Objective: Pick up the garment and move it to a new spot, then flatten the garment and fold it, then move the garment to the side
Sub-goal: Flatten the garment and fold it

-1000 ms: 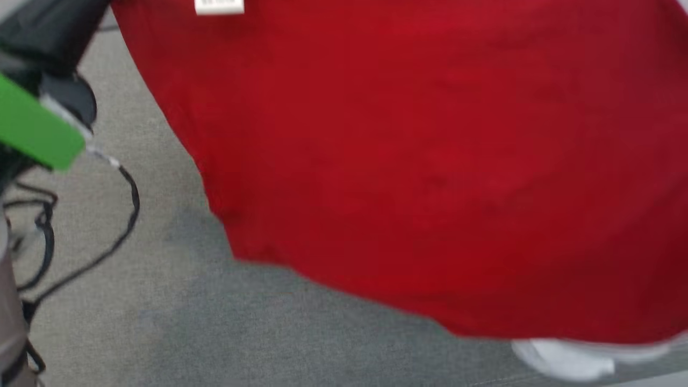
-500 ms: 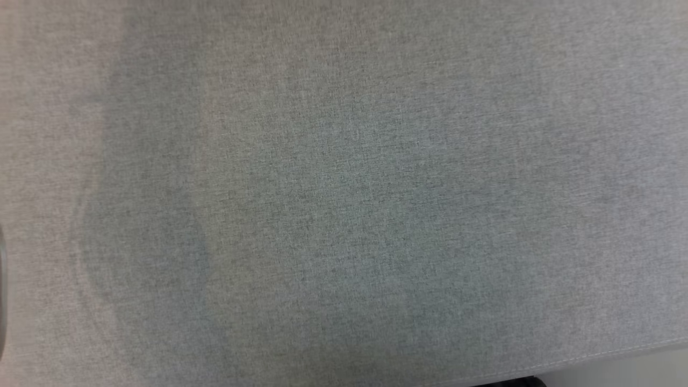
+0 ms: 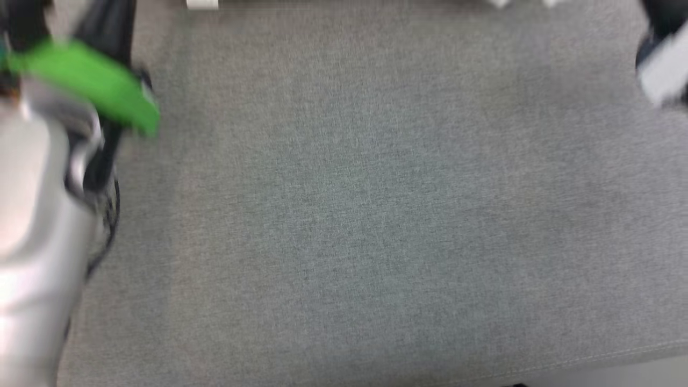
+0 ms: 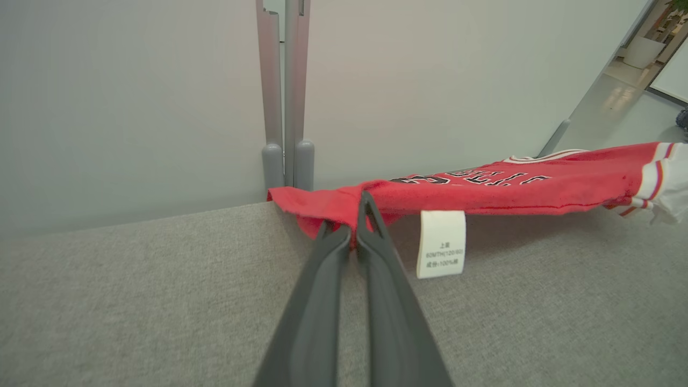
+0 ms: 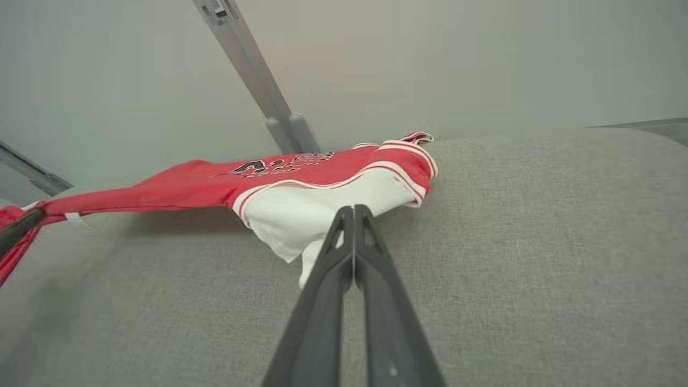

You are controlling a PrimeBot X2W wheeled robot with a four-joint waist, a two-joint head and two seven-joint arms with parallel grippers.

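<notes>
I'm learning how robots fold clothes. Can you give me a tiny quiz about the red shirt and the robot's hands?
1. True or false: the left hand is shut on a red edge of the shirt.
2. Which colour is the part of the shirt that the right hand pinches? A white, B green, C blue.
3. Fill in the gap: a small white ___ with print on it hangs from the shirt beside the left hand.

Key: 1 true; 2 A; 3 tag.

Grey fabric point(image 3: 376, 215), blurred L forearm point(image 3: 37, 226)
</notes>
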